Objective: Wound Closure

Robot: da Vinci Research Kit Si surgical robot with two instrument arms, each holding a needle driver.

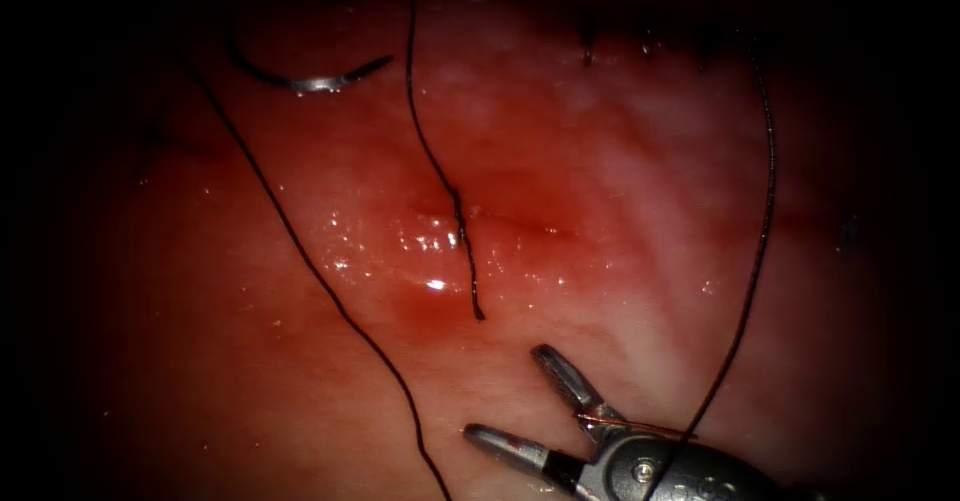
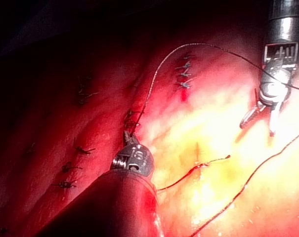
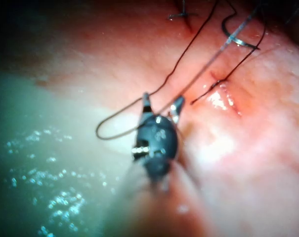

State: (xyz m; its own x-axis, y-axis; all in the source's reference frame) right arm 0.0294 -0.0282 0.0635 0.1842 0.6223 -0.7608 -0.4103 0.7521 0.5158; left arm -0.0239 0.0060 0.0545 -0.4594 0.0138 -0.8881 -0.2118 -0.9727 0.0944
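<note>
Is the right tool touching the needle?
Apart. In the endoscope view the right tool, jaws open, sits low, while the needle lies free on the tissue far above.

my right tool [image 1: 520, 401] sits below the cut [image 1: 500, 223], jaws spread, holding nothing. the needle [image 1: 315, 79] lies free on the tissue [image 1: 620, 161], up and left of the cut. thread [image 1: 440, 171] runs down into the cut; another strand [image 1: 755, 251] loops past my right tool.
</note>
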